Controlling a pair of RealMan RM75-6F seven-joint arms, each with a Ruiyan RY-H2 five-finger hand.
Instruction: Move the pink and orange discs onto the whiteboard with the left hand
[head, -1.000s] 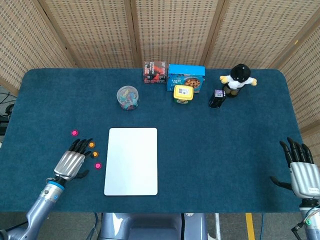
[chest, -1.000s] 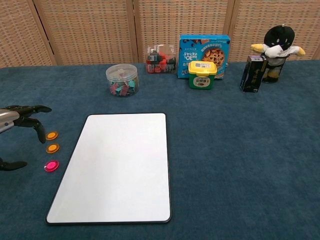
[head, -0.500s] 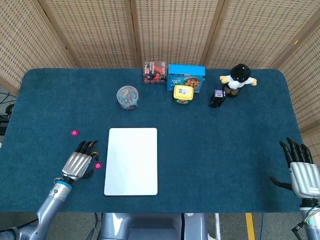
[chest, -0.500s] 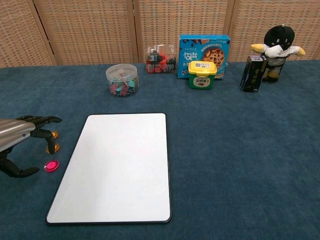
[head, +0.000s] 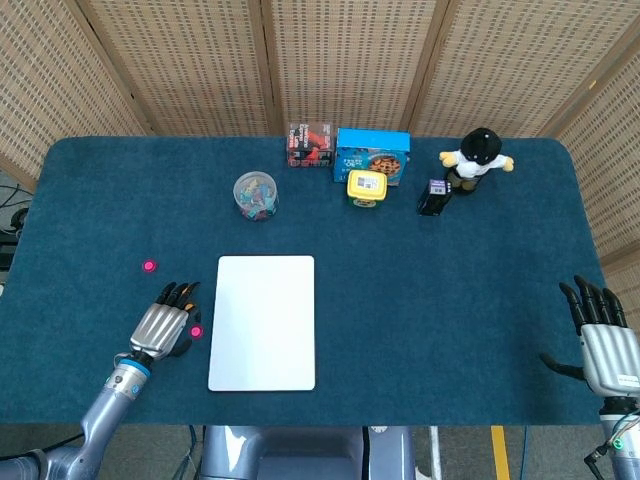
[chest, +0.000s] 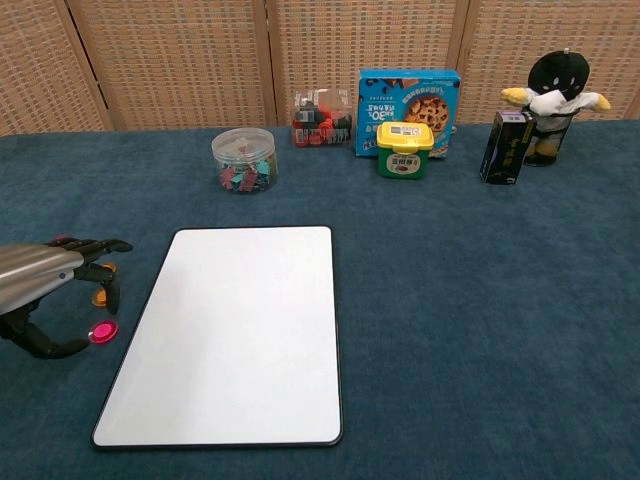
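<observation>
Three small flat discs lie beside the white rectangular whiteboard (chest: 230, 330) on the blue-carpeted table (chest: 480, 300), under the left hand (head: 162, 325).
Left hand is down on the table with fingers curved downward, holding nothing; one pink disc (chest: 101, 332) sits by its thumb, an orange disc (chest: 100, 296) shows under the fingers, another pink disc (head: 149, 266) lies farther off. Right hand (head: 605, 345) hovers with fingers spread, empty.
</observation>
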